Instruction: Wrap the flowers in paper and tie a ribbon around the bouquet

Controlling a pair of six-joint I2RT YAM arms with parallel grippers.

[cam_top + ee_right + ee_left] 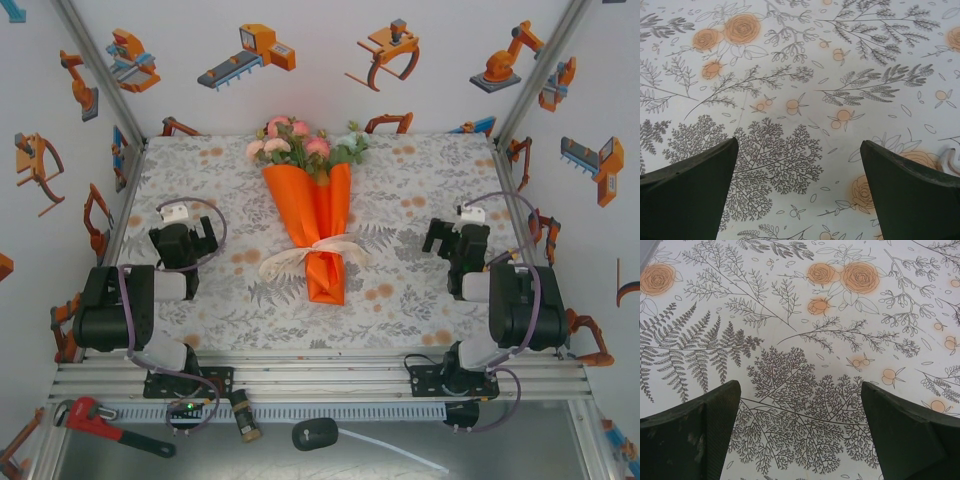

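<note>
Illumination is bright, even and diffuse in all three views; the source is probably overhead. In the top external view the bouquet [318, 215] casts a faint, soft-edged shadow on the tablecloth [420, 190]. The frame rails [98, 70] lean inward, consistent with wide-angle distortion. In the wrist views the printed pattern is sharp. The fingers [687, 435] of the left gripper [800, 383] and the right gripper [799, 141] render dark and slightly soft.
</note>
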